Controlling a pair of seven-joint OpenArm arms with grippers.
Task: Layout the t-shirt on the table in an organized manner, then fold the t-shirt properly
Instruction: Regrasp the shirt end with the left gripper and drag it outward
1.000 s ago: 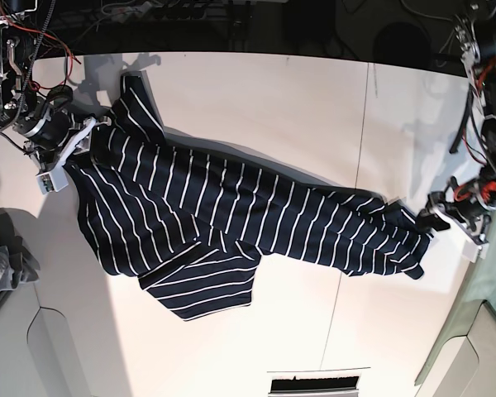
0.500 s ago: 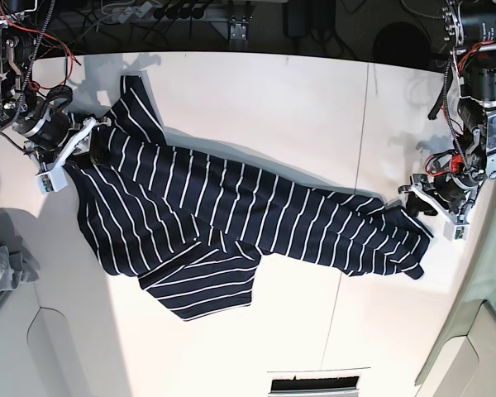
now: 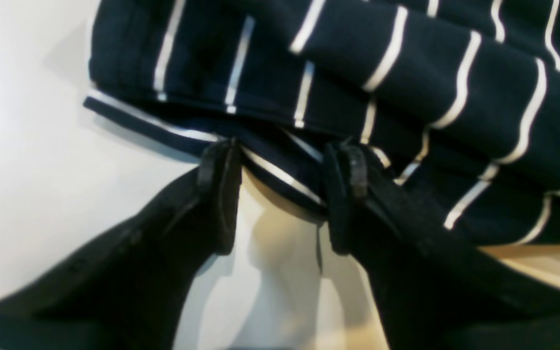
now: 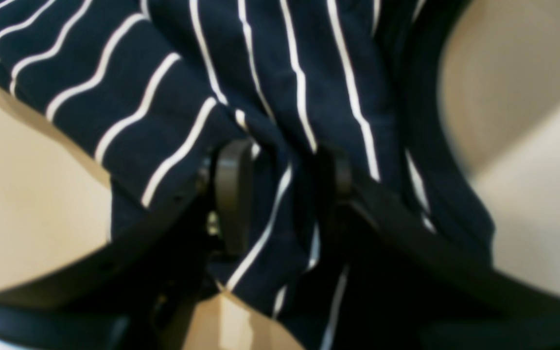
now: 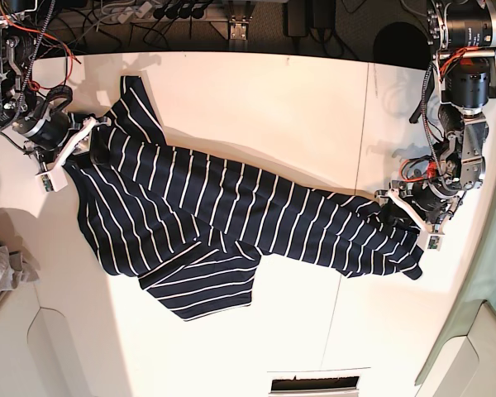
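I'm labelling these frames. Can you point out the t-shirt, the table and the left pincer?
t-shirt (image 5: 231, 207), base view, striped body.
table (image 5: 273, 99), base view, bare white top.
left pincer (image 3: 280, 199), left wrist view, gap between its fingertips.

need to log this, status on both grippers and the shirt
Right gripper shut on t-shirt. Left gripper open at the hem, fabric between fingers. Shirt stretched across table, still rumpled. Nothing in the way.

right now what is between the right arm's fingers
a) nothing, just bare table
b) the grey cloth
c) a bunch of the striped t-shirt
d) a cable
c: in the right wrist view, folds of the navy striped t-shirt fill the gap between the right gripper's fingers.
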